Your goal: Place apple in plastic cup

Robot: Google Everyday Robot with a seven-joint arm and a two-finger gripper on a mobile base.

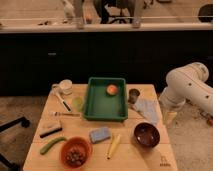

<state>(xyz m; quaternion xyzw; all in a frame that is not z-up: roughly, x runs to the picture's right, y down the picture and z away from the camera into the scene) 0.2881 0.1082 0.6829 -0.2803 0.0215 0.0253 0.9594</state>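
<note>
The apple, small and orange-red, lies in the far right part of a green tray in the middle of the wooden table. The plastic cup, short and pale yellow-green, stands just left of the tray, apart from it. My white arm reaches in from the right. My gripper hangs beside the table's right edge, well to the right of the tray and far from the cup. It holds nothing that I can see.
A white mug stands behind the cup, a grey metal cup right of the tray, with a grey cloth by it. In front are a dark bowl, an orange bowl, a blue sponge and a banana.
</note>
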